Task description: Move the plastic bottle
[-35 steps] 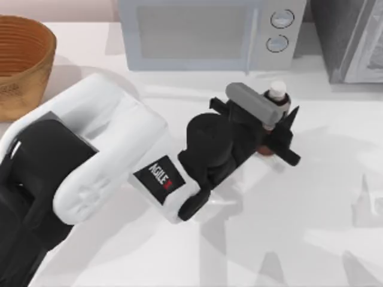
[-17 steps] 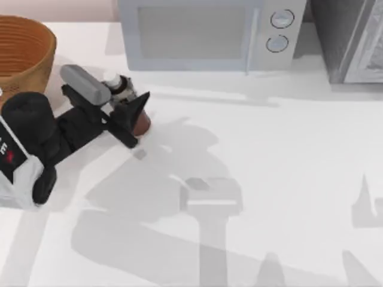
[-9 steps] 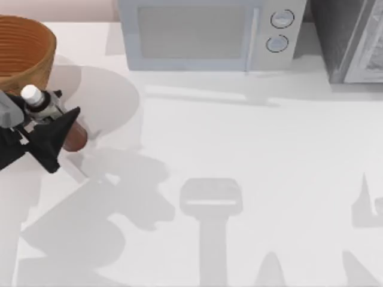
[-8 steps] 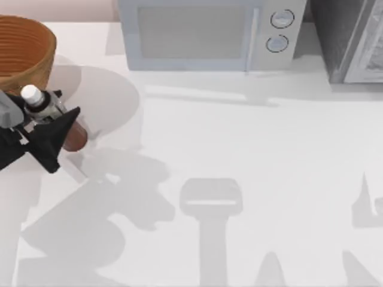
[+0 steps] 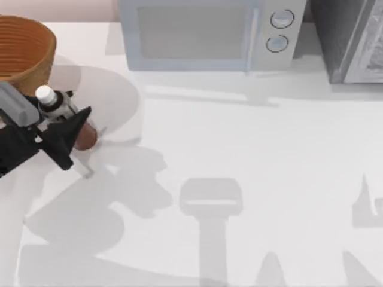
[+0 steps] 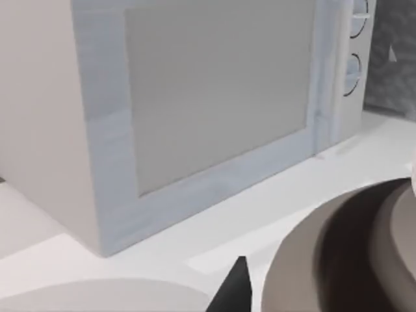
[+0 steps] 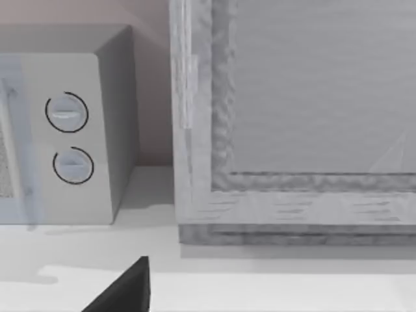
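The plastic bottle [image 5: 84, 136] is at the table's left side, just in front of the woven basket [image 5: 24, 51]. Its white cap [image 5: 46, 94] points toward the basket, and its reddish-brown body shows between the dark fingers. My left gripper [image 5: 73, 133] is shut on the bottle around its middle. I cannot tell whether the bottle's base touches the table. In the left wrist view the bottle [image 6: 344, 260] looms close as a rounded brown-grey shape beside one dark fingertip [image 6: 235, 292]. One dark fingertip [image 7: 123, 289] of my right gripper shows in the right wrist view.
A pale blue microwave [image 5: 203, 33] with two round knobs stands at the back centre. A grey cabinet [image 5: 353, 39] stands at the back right. The white table [image 5: 269, 167] stretches open across the middle and right, crossed by arm shadows.
Over two seconds my left gripper carried the bottle from in front of the microwave to the left, beside the basket. In the last half second it shifted slightly right.
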Robot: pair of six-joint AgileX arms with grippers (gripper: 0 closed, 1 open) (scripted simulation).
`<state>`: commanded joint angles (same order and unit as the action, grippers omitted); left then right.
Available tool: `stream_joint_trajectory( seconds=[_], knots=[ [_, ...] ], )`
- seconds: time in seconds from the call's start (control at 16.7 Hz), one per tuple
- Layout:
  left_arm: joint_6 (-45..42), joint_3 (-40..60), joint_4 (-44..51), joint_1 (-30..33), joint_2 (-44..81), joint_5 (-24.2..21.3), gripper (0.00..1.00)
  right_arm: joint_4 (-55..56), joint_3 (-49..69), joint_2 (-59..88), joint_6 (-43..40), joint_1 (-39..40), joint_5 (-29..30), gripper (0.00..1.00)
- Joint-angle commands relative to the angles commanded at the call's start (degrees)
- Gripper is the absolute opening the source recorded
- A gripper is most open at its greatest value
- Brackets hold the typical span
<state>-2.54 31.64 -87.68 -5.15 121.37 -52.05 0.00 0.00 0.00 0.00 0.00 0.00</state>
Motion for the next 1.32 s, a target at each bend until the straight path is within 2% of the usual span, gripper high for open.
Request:
stream_joint_trajectory(
  seconds=[0.24, 0.54, 1.32],
  knots=[
    [0.29, 4.44, -2.92, 4.02, 6.90, 3.78, 0.00, 0.00, 0.00, 0.00, 0.00, 0.00, 0.00, 1.00],
    [0.33, 5.16, -3.46, 4.59, 7.74, 4.30, 0.00, 0.00, 0.00, 0.00, 0.00, 0.00, 0.00, 1.00],
    [0.33, 5.16, -3.46, 4.59, 7.74, 4.30, 0.98, 0.00, 0.00, 0.00, 0.00, 0.00, 0.00, 1.00]
  ],
)
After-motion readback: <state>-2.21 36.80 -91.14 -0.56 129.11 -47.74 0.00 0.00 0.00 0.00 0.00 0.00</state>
